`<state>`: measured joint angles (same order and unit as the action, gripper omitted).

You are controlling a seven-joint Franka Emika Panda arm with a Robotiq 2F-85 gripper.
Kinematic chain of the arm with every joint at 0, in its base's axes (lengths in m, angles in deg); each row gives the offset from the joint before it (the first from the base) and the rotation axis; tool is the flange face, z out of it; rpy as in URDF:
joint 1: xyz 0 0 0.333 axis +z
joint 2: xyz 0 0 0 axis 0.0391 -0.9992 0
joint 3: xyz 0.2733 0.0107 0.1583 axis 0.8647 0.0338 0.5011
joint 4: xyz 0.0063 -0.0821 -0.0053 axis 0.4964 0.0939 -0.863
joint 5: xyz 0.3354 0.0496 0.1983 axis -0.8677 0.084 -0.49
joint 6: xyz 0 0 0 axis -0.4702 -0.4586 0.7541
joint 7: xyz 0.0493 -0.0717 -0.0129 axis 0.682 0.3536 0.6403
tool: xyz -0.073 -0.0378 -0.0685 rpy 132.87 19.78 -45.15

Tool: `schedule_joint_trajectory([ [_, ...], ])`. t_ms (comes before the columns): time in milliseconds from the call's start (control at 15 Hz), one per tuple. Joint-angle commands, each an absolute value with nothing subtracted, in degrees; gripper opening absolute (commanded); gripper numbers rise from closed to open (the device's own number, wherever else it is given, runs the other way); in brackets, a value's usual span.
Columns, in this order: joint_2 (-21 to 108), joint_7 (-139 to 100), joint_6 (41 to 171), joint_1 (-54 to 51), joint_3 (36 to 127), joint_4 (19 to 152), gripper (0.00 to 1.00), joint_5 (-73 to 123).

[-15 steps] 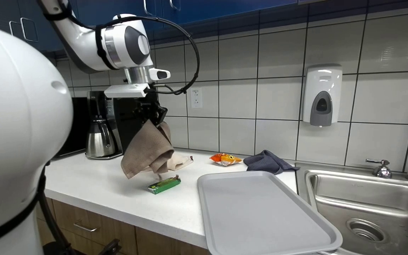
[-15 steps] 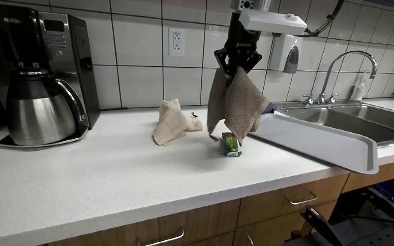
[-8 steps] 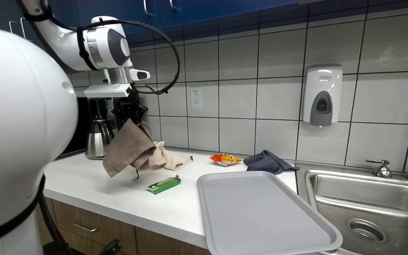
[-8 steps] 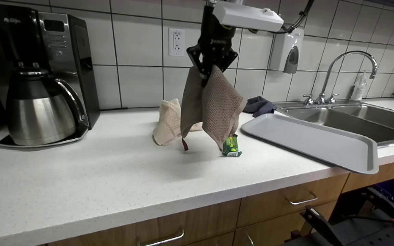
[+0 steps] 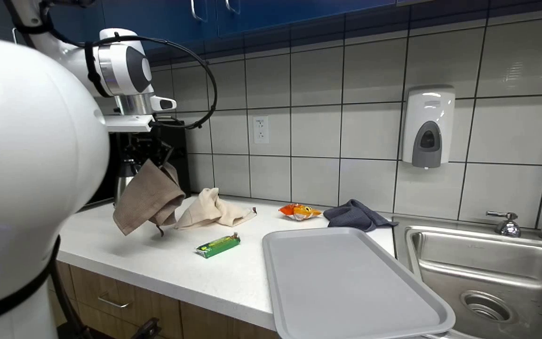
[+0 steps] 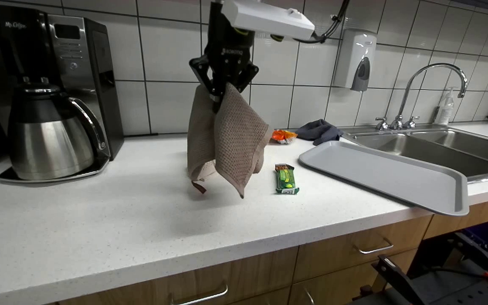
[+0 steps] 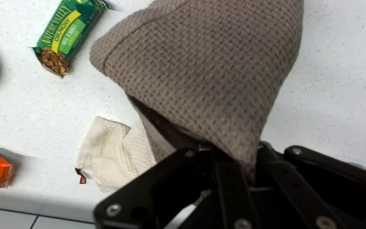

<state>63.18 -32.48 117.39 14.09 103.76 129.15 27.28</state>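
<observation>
**Brown waffle-weave towel (image 6: 237,140) hung from one narrow pinch**

The gripper (image 6: 218,95) has its fingers pinching a bunched upper fold of the towel, which drapes in two flaps, its lowest corner apparently clear of the speckled white counter (image 6: 121,220). In an exterior view, the steel coffee carafe (image 6: 53,142) sits well apart from the towel at nine o'clock, and the Nature Valley Crunchy granola bar (image 6: 286,180) lies near it at four o'clock. In an exterior view, the cream cloth (image 5: 212,209) lies near the towel at three o'clock. In the wrist view the bar shows between nine and ten o'clock from the towel, the cream cloth between seven and eight.

The hold looks small for so much fabric: a jerk, or slackening fingers, could let the towel slide out or fall open. The loose flaps would probably swing under quick motion. Carried too low, a trailing corner might push the bar or drag the cream cloth; taken far toward nine o'clock, a flap might catch on the carafe. The towel also blocks much of the wrist view, so such contact could go unnoticed there.
</observation>
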Motion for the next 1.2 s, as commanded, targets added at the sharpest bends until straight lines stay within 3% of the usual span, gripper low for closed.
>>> schedule_joint_trajectory([
  [0,59.25,-31.77,116.67,15.06,104.48,125.37,0.02,28.23],
  [1133,47.24,-29.84,115.95,20.01,103.57,120.14,0.02,29.66],
])
